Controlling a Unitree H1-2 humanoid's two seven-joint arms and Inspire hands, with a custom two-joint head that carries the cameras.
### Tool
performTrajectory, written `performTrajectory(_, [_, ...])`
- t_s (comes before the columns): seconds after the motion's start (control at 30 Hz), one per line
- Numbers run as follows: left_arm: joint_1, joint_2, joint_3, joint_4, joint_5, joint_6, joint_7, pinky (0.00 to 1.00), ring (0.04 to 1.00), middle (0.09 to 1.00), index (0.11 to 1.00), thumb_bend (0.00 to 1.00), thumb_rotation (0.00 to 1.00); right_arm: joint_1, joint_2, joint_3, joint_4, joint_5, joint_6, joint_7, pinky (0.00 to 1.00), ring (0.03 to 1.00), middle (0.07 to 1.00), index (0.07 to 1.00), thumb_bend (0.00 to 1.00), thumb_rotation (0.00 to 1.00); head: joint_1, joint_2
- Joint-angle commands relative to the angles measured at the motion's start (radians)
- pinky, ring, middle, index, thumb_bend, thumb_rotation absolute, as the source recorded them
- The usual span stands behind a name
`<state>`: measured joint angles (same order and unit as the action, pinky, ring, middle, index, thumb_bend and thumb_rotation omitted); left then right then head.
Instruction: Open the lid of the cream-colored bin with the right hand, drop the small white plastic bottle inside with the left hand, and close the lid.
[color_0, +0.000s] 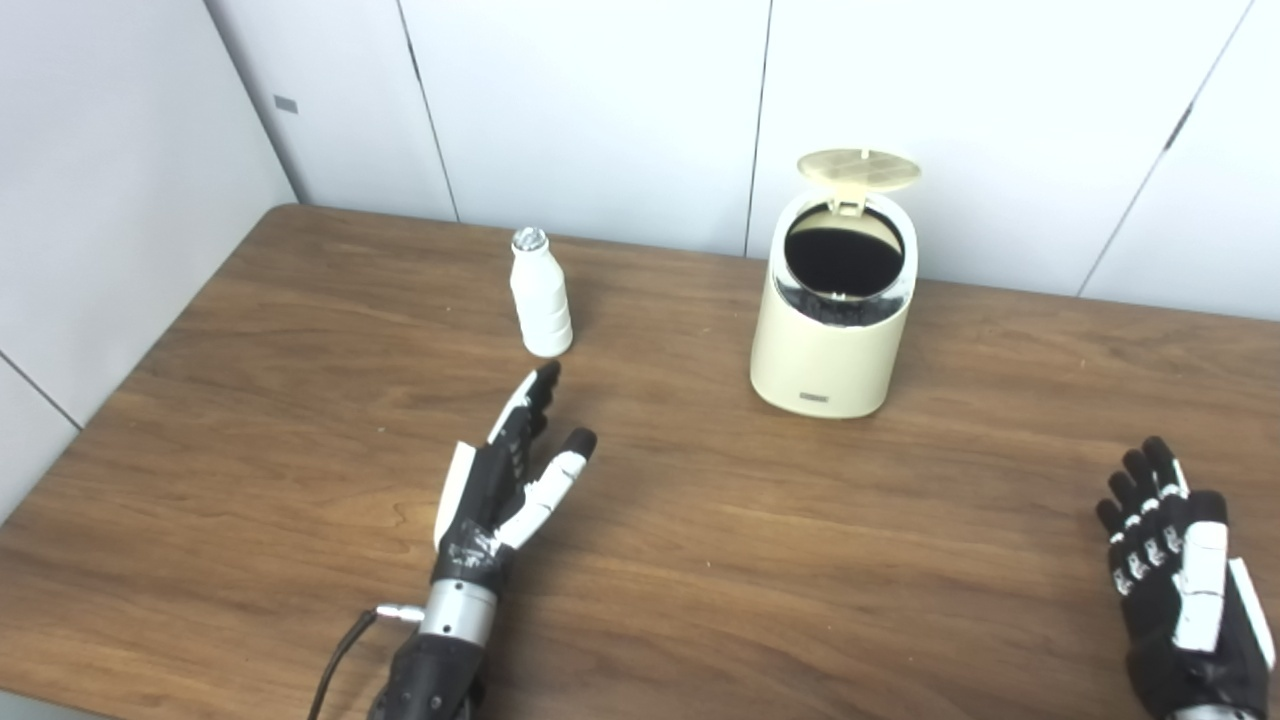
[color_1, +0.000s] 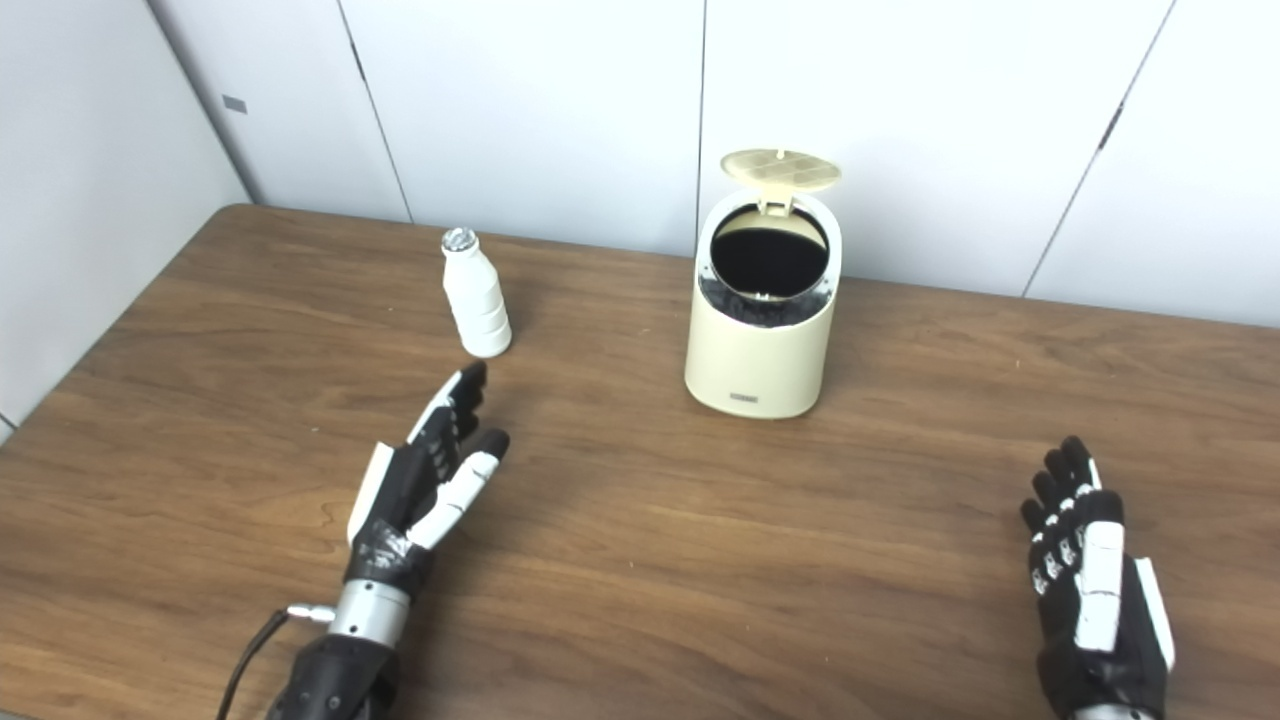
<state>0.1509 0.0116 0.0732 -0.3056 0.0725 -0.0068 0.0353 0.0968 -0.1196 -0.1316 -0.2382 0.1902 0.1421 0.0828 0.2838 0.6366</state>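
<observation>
The cream-colored bin (color_0: 822, 350) stands upright near the back of the table, its lid (color_0: 859, 169) flipped up and the dark inside showing. The small white plastic bottle (color_0: 540, 293) stands upright to the bin's left. My left hand (color_0: 505, 480) is open, fingers stretched toward the bottle, fingertips a short way in front of it and not touching. My right hand (color_0: 1178, 570) is open at the near right, far from the bin, holding nothing.
The wooden table (color_0: 300, 380) runs to white wall panels (color_0: 600, 110) at the back and left. A black cable (color_0: 335, 655) trails from my left wrist near the front edge.
</observation>
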Motion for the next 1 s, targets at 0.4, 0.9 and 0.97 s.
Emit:
performTrajectory(0.4, [-0.168,0.155,0.072,-0.145,0.37,0.267,0.044,0.72,0.843,0.886,0.912,0.93,0.41,-0.015,0.003,0.0,-0.056,0.0,0.025,-0.015,1.0,1.0,0.983,0.985,0.49,1.0,0.008,-0.012])
performTrajectory(0.9, [-0.338,0.293,-0.023,0.081,0.773,0.427,0.051,0.65,0.822,0.889,0.89,1.0,0.42,-0.022,-0.001,0.003,-0.043,0.004,0.017,-0.009,1.0,1.0,0.981,0.981,0.53,1.0,0.006,-0.006])
performTrajectory(0.97, [-0.368,0.304,-0.036,0.131,0.757,0.413,0.047,0.67,0.827,0.89,0.893,1.0,0.42,-0.021,0.0,0.004,-0.046,0.002,0.021,-0.012,1.0,1.0,0.978,0.978,0.53,1.0,0.003,-0.006])
